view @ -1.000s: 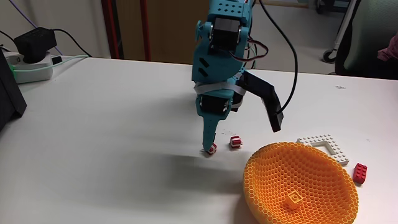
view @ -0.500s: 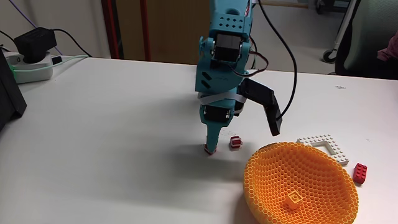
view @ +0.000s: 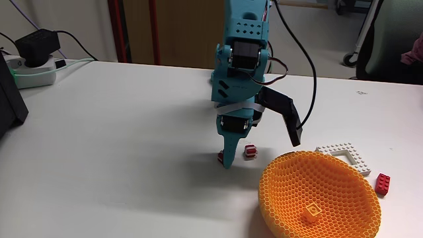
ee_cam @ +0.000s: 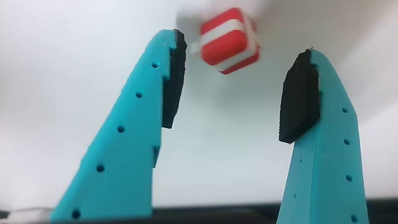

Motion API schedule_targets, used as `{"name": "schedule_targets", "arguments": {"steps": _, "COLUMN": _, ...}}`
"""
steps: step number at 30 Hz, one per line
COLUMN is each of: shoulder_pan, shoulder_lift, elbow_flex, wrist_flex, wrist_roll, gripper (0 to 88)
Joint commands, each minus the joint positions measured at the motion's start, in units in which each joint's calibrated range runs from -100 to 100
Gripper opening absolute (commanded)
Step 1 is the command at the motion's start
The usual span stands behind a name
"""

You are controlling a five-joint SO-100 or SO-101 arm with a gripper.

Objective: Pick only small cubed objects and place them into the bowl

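Nearest you, the orange bowl (view: pixel 320 196) holds one yellow cube (view: pixel 310 212). Beyond it, your claw (ee_cam: pixel 239 93) stands spread apart on the table (view: pixel 119 132), a striped cube (ee_cam: pixel 228 40) lying loose just past its tips, a second striped cube (view: pixel 250 151) close by.

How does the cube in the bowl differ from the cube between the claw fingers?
The cube in the bowl is orange-yellow; the striped cube is red and white. The first lies in the bowl; the second rests on the table, in the open claw. Both are small.
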Motion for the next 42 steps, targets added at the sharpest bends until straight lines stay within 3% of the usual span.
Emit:
{"name": "schedule_targets", "arguments": {"steps": 1, "shoulder_pan": -0.5, "shoulder_lift": -0.3, "elbow_flex": 0.4, "wrist_flex": -1.3, "wrist_roll": -0.3, "gripper": 25.0}}
{"name": "schedule_targets", "arguments": {"steps": 4, "shoulder_pan": -1.5, "shoulder_lift": -0.3, "elbow_flex": 0.7, "wrist_flex": -2.4, "wrist_roll": -0.5, "gripper": 23.1}}
{"name": "schedule_targets", "arguments": {"steps": 14, "shoulder_pan": -1.5, "shoulder_lift": 0.0, "elbow_flex": 2.4, "wrist_flex": -5.8, "wrist_roll": 0.0, "gripper": 4.2}}
{"name": "schedule_targets", "arguments": {"steps": 22, "shoulder_pan": 1.6, "shoulder_lift": -4.8, "elbow_flex": -0.6, "wrist_flex": -0.9, "wrist_roll": 0.2, "gripper": 1.8}}
{"name": "schedule_targets", "arguments": {"steps": 27, "shoulder_pan": 2.3, "shoulder_lift": -6.8, "elbow_flex": -3.5, "wrist_flex": 3.3, "wrist_roll": 0.5, "gripper": 17.3}}
{"name": "schedule_targets", "arguments": {"steps": 32, "shoulder_pan": 2.9, "shoulder_lift": -6.8, "elbow_flex": -1.5, "wrist_flex": 3.1, "wrist_roll": 0.4, "gripper": 19.5}}
{"name": "schedule_targets", "arguments": {"steps": 36, "shoulder_pan": 3.1, "shoulder_lift": -6.8, "elbow_flex": -0.1, "wrist_flex": 4.5, "wrist_roll": 0.0, "gripper": 26.5}}
{"name": "schedule_targets", "arguments": {"steps": 42, "shoulder_pan": 4.0, "shoulder_lift": -6.8, "elbow_flex": 3.5, "wrist_flex": 3.3, "wrist_roll": 0.8, "gripper": 25.9}}
